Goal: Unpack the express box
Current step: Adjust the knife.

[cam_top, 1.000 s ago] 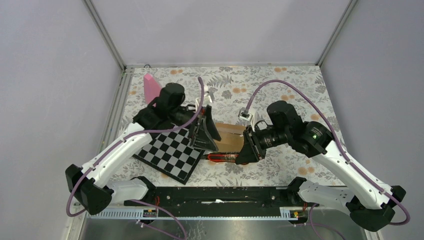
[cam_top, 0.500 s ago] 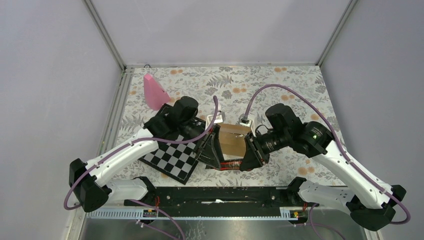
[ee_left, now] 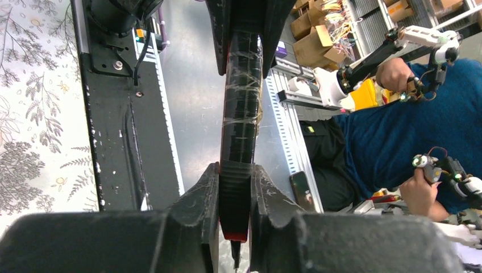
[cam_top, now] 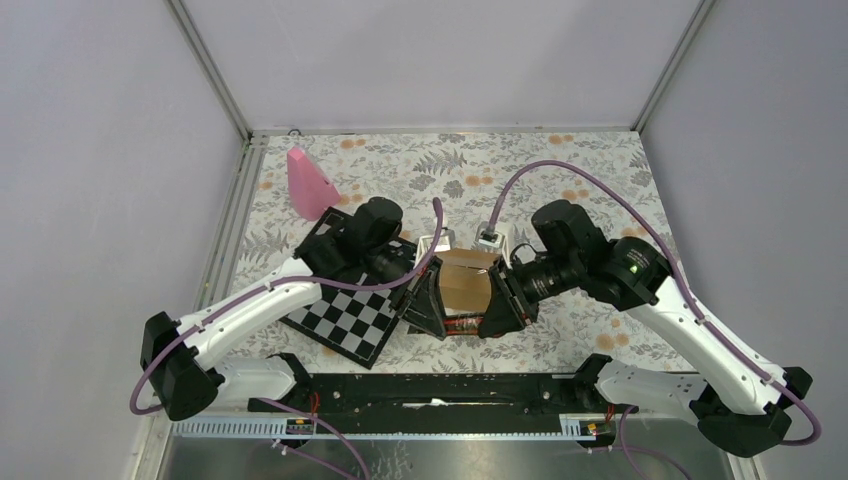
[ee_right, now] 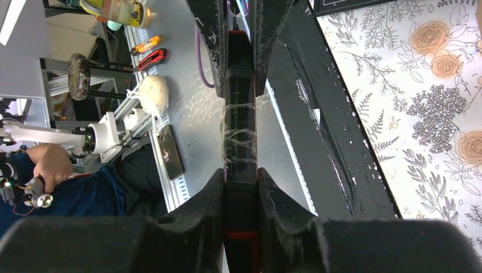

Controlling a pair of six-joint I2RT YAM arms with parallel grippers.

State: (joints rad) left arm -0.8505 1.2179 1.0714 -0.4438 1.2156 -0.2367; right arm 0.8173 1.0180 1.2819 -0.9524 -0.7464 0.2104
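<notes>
1. Worktop [cam_top: 600,180]: covered by a grey floral cloth with orange blossoms and enclosed by pale walls. A black rail [cam_top: 440,385] is mounted along its near edge.

2. Chessboard [cam_top: 345,315]: black and white, laid flat left of centre and turned at an angle. Its far part is overlapped by the left arm.

3. Express box [cam_top: 466,280]: a small brown cardboard carton, set on the worktop near the centre, just right of the chessboard. It is flanked by the two hands. Whether its flaps are open cannot be told from above.

4. Pink cone [cam_top: 308,185]: stood upright at the far left of the cloth, well apart from the box.

5. Tool [ee_left: 241,114]: a slim black bar with red ends, wrapped with clear tape at its middle. It is held level just in front of the box, on its near side.

6. Left hand [cam_top: 432,305]: clenched on one end of the tool. In the left wrist view both fingers [ee_left: 199,196] are pressed flat against the bar.

7. Right hand [cam_top: 500,308]: clenched on the opposite end of the same tool. In the right wrist view the bar is pinched between its fingers [ee_right: 273,196].
</notes>
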